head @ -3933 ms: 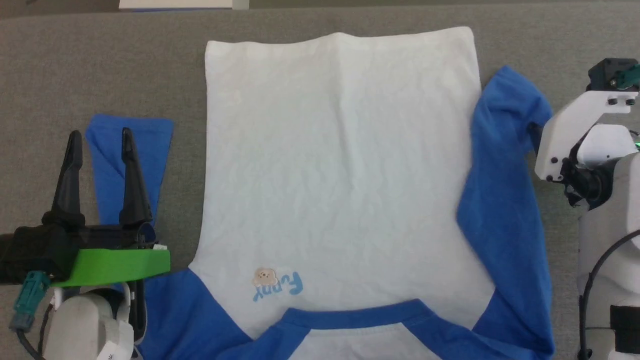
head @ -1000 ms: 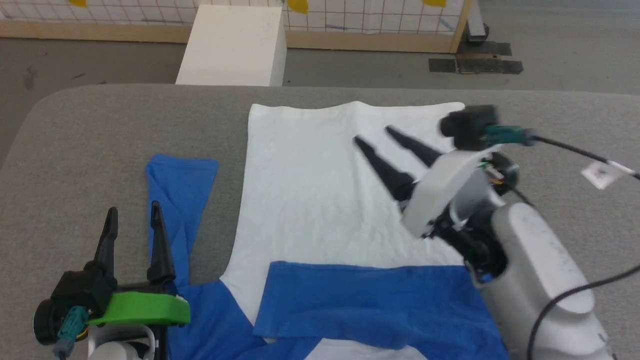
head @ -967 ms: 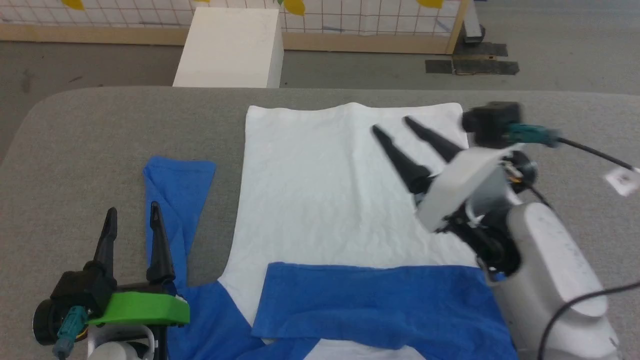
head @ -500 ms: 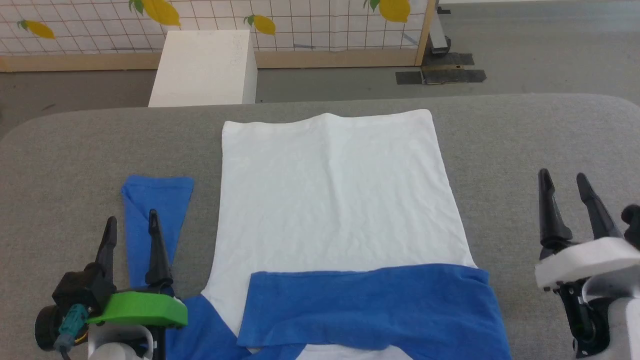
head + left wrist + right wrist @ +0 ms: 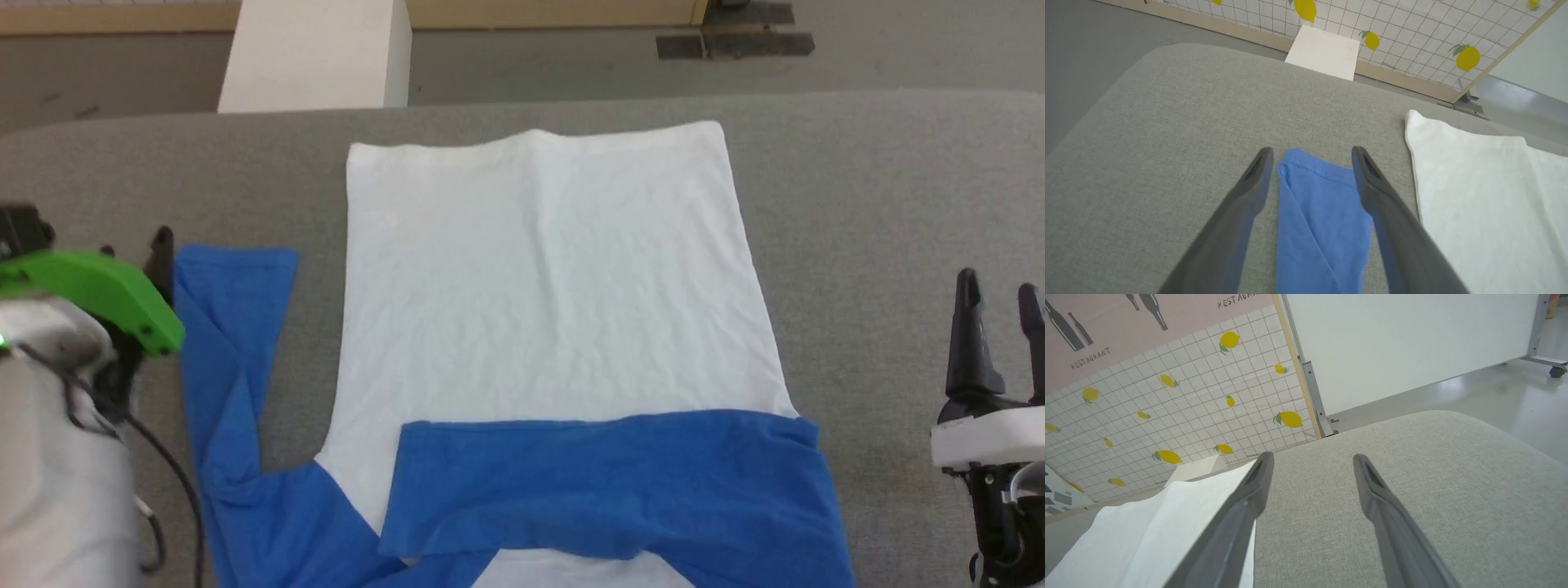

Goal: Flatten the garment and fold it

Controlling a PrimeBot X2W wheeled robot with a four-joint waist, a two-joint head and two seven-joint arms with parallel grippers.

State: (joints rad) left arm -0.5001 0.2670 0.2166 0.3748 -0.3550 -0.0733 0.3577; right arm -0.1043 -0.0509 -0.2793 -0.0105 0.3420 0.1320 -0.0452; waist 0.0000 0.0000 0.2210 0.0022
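Shirt position: the shirt (image 5: 539, 286) is lying flat mid-surface (image 5: 865, 204), hem toward the far edge and neckline at the near edge. The folded sleeve (image 5: 604, 482) is lying across the chest, and the loose sleeve (image 5: 229, 327) is trailing toward the far edge.
Handling: you are dealing with soft, light, limp cloth that is likely to sag and crease when lifted.
Hold: you should be pinching the loose sleeve at its cuff (image 5: 1316, 173), through both layers.
Left claw (image 5: 1310, 157): hanging open at that cuff, gripping nothing; it is not touching the cloth.
Right claw (image 5: 998, 286): standing open and empty near the right edge, well apart from the shirt.
Writing: the poster (image 5: 1126, 326) is reading "RESTAURANT".
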